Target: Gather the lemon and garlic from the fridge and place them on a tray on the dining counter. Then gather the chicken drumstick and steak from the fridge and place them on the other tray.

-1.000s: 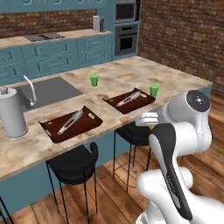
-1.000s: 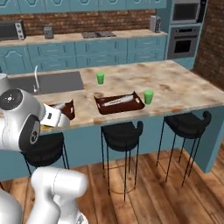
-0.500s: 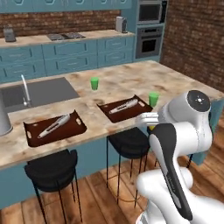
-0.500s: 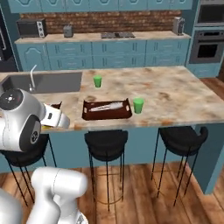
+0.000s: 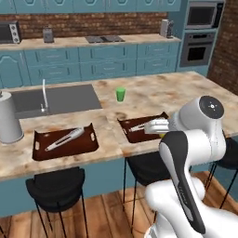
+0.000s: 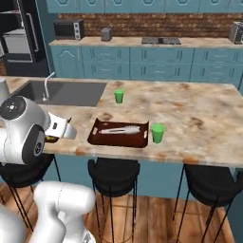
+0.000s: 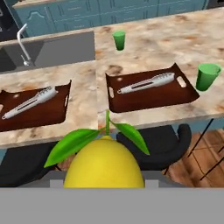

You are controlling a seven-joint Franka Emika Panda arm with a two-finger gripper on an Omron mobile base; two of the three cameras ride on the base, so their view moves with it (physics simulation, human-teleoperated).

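The lemon, bright yellow with green leaves, sits close in the hand view, and my gripper is shut on it. The gripper hovers at the near edge of the dining counter, just before the right tray. A second dark brown tray lies to its left. Each tray carries silver tongs. The black fridge stands far back on the left. Garlic, chicken drumstick and steak are out of view.
Two green cups stand on the counter beside the right tray. An inset sink with a faucet and a steel canister are on the left. Black stools stand under the counter edge.
The base has driven sideways along the counter, so the whole scene has shifted in both base views. The gripper still holds the lemon at the same height.
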